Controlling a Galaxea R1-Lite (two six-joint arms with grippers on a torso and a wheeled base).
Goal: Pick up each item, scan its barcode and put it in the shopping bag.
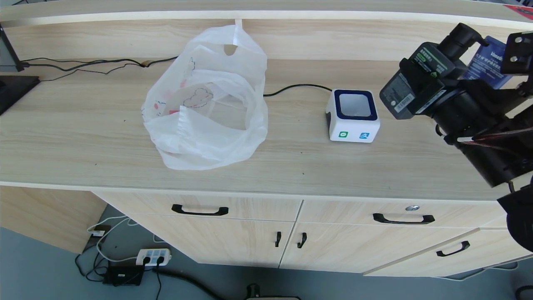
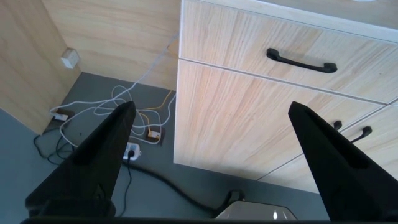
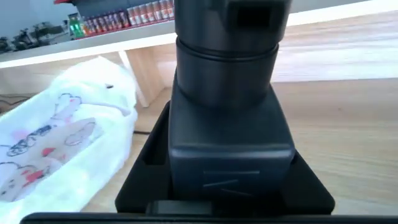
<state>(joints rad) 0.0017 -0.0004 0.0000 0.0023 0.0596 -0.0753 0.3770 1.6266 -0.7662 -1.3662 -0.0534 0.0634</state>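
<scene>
Hanging above the worktop point(image 1: 291, 166), right of the scanner point(image 1: 353, 115), a black item point(image 1: 416, 71) is being squeezed by the right pincer point(image 1: 447, 98) (the left pincer point(image 2: 208, 162), spread wide, is hanging by the drawers point(image 2: 280, 37)).

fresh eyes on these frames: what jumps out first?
First the black item, barcode label showing, held in the right claw above the right end of the counter, just right of the white scanner. Next the open white shopping bag, slumped mid-counter to the scanner's left. The left claw hangs open, low beside the drawer fronts.
</scene>
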